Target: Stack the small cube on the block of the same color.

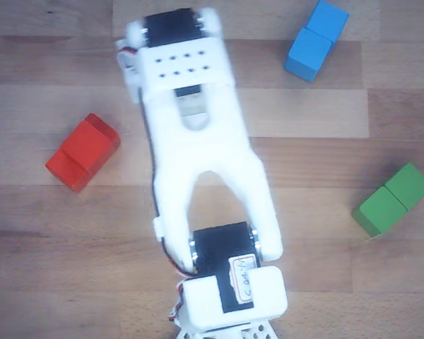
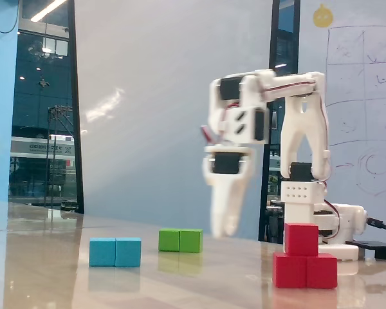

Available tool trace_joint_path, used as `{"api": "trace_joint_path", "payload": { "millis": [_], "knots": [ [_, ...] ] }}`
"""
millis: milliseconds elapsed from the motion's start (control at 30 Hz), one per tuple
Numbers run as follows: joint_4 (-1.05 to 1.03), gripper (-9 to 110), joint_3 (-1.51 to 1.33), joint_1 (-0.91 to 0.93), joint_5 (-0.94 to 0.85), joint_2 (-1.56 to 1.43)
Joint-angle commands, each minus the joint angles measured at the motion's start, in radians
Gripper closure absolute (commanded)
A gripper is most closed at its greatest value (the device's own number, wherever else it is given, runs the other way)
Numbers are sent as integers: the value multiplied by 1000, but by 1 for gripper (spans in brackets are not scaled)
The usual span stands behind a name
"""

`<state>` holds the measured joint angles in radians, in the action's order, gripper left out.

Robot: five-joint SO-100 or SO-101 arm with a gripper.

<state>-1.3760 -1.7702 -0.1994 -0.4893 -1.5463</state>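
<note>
Small cube [image 2: 301,239] sits on the block [image 2: 305,270], well clear of the blurred jaws [image 2: 224,225], which carry nothing; opening unclear. Light, rigid; best pinched across flat sides.
</note>
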Motion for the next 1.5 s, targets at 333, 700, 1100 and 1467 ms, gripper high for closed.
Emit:
{"api": "trace_joint_path", "payload": {
  "millis": [333,700,1100,1467],
  "knots": [
    [270,94,-104,252,181,-267],
    [488,101,-561,252,344,-692],
    [426,101,-937,242,336,-1144],
    [321,101,-1261,242,337,-1667]
  ]
}}
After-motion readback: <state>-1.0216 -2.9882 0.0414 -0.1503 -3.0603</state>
